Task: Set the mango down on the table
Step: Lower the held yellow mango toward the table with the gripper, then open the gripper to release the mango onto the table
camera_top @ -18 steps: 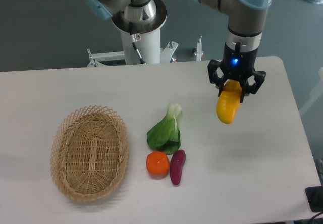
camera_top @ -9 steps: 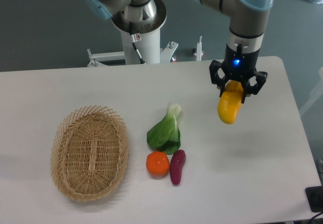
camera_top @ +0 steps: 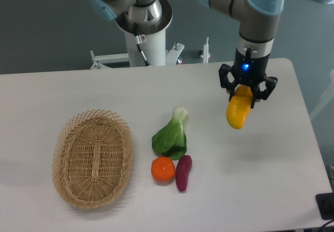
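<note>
Lying nearest the camera on the large flat white desk [camera_top: 261, 180] was an oval woven wicker basket [camera_top: 93, 159] at the left, and to its right, about the middle of the desk, a round orange fruit [camera_top: 163, 169] sat just beside a small purple sweet potato [camera_top: 183, 172]. Just behind those two lay a leafy green vegetable with a pale stalk [camera_top: 170, 136], its stalk end pointing away from the camera. Farther back and to the right, the smooth elongated yellow mango with an orange tint [camera_top: 239, 112] hung with its long axis nearly upright and its lower end free, over the right part of the desk, well apart from the other produce; that lower end was well clear of the surface. The black two-finger pincer [camera_top: 247, 88] was closed on the mango's upper end, its fingers on either side of the fruit, with a blue light glowing on the wrist above it. The grey and light-blue arm [camera_top: 255, 12] rose from there toward the top of the view, and beyond the desk's far edge stood the arm's white base pedestal [camera_top: 146, 38].
</note>
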